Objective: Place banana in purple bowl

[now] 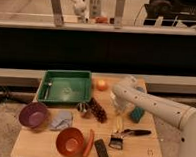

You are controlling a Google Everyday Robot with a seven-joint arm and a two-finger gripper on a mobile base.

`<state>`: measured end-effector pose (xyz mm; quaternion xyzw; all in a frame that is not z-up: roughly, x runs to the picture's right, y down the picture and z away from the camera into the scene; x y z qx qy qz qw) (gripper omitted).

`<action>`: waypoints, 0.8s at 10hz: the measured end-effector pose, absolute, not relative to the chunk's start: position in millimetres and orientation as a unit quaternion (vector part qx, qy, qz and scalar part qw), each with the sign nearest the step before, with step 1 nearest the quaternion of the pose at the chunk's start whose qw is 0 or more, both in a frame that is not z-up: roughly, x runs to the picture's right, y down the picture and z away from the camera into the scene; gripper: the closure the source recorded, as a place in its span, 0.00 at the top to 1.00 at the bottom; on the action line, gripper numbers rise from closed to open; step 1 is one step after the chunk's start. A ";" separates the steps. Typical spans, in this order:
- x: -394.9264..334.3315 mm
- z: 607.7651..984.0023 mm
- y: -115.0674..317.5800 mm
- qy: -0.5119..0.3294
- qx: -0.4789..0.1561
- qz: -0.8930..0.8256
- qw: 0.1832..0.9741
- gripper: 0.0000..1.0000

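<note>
Wooden tabletop (147, 146) fills lower half of frame. White arm (160, 108) reaches in from right edge toward centre. Green tray (67, 73) at tabletop's upper left. Purple bowl (34, 114) at left edge, below tray; orange bowl (70, 140) at lower centre-left, well apart from it. Claw (118, 108) hangs right of centre, pointing down, just above banana (119, 125); grip state: cannot tell. Banana lies on tabletop, lower centre-right, far from purple bowl. Round orange fruit (101, 84) right of tray.

Single raised view, angled down onto table (42, 148); gripper (118, 108) right of centre.
</note>
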<state>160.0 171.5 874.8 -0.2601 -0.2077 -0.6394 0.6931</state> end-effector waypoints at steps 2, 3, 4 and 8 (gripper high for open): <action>152.7 866.9 165.0 -0.211 -0.251 -0.640 0.695 0.09; 147.3 860.6 159.8 -0.215 -0.242 -0.640 0.697 0.09; 136.5 846.7 148.9 -0.227 -0.224 -0.638 0.701 0.09; 65.0 785.8 112.8 -0.278 -0.153 -0.647 0.694 0.09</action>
